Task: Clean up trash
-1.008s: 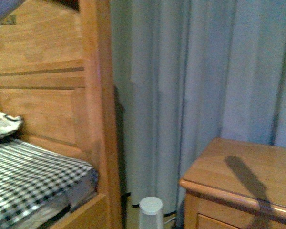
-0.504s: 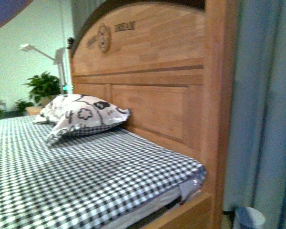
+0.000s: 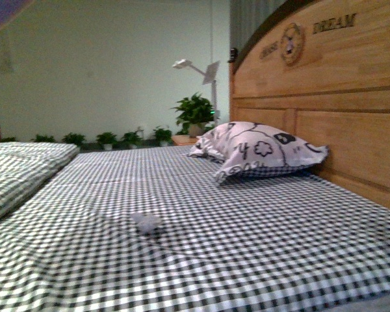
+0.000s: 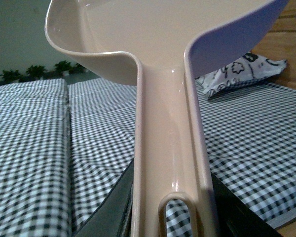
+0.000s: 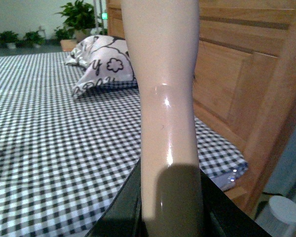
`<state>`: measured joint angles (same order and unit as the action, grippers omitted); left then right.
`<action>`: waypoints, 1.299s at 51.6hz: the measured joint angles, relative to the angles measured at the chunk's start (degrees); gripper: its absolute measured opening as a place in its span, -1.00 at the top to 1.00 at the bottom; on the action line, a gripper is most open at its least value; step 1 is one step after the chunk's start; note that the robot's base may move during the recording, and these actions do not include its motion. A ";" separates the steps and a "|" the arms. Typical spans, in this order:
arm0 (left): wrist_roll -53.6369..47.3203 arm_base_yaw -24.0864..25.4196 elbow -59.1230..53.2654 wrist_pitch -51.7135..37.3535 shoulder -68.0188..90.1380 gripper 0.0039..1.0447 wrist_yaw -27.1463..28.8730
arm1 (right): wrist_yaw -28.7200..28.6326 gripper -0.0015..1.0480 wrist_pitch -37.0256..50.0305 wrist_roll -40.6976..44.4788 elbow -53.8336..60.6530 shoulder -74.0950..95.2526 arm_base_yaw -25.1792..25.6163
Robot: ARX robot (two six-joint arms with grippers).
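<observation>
The view was swung round; trash [image 3: 146, 222] was revealed. The dustpan [image 4: 167, 98] was clamped by the left gripper [image 4: 170, 210], a handle [image 5: 165, 98] by the right gripper [image 5: 170, 210].

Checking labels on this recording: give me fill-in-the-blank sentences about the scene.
The small white crumpled wad lies on the black-and-white ____ bedsheet.
The white flower-patterned pillow lies beside the wooden ____.
The left gripper holds the pinkish-beige scoop-shaped plastic ____.
The right gripper is ____ on a pinkish-beige plastic handle.
Missing: checked; headboard; dustpan; shut.
</observation>
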<state>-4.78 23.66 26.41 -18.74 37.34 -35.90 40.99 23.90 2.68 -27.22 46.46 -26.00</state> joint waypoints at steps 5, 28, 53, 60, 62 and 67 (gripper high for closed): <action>0.02 -0.04 -0.13 0.02 0.44 0.49 -0.07 | -0.02 0.61 0.00 0.02 0.07 0.28 0.02; 0.13 0.00 0.02 0.02 -0.11 0.49 -0.33 | 0.17 0.61 0.00 0.17 0.15 0.17 -0.09; -12.02 0.74 22.67 44.74 20.26 0.49 -17.73 | -0.04 0.61 0.00 0.17 0.15 0.20 -0.04; -21.84 -0.24 28.33 44.57 29.00 0.49 -17.42 | -0.04 0.61 0.00 0.17 0.15 0.20 -0.04; -24.70 -0.55 29.59 44.02 31.36 0.49 -16.76 | -0.04 0.61 0.00 0.17 0.15 0.20 -0.04; -31.56 -1.53 33.33 41.20 38.53 0.49 -12.17 | -0.04 0.61 0.00 0.17 0.15 0.20 -0.04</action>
<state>-36.34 22.13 59.75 22.46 75.88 -48.07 40.95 23.90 2.85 -27.07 46.65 -26.04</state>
